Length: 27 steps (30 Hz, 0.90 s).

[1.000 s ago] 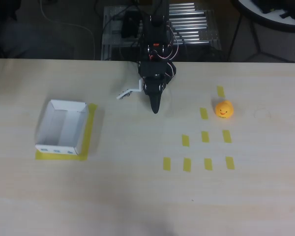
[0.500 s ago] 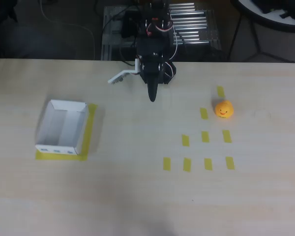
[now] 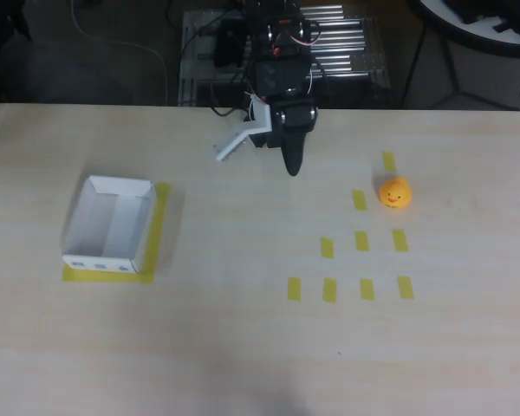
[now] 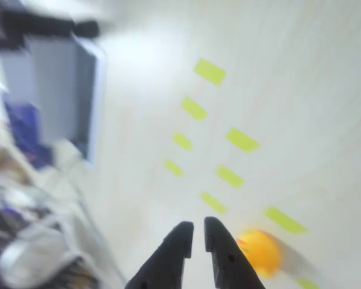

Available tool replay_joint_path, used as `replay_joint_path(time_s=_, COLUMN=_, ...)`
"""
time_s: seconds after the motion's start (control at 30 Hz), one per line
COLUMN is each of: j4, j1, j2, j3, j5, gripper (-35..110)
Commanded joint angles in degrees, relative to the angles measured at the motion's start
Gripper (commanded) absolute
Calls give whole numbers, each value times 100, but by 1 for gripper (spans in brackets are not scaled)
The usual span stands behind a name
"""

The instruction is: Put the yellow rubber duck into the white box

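Yellow rubber duck [image 3: 395,192] sits among tape strips [image 3: 362,241] (untouched) — white box [image 3: 109,224] far left.

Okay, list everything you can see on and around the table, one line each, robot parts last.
Yellow rubber duck: one, orange-yellow, right side of the table in the overhead view, among the tape strips.
White box: one, white, left side, sitting on a yellow tape patch.
Tape strips: nine, yellow, in rows right of centre.
Table: one, pale wood.
Metal rack: one, silver, behind the table.
End effector: one, black finger and white finger, shut, empty, at the far edge.
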Motion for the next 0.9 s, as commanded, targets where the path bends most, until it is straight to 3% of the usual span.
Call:
replay_joint_path(time_s=0.0, j4=686, j1=-554, j2=-325, j3=-1046, j5=-870, gripper=22)
replay_joint_path(time_s=0.3, j4=1107, j1=-1670, j2=-958, j3=-527, j5=-2004, gripper=51)
replay_joint_path(time_s=0.6, j4=1274, j1=-2496, j2=-1688, j3=-255, j5=-2962, gripper=64)
replay_joint_path(time_s=0.87, j4=1406, j1=-3059, j2=-2364, j3=-606, j5=-3428, gripper=66)
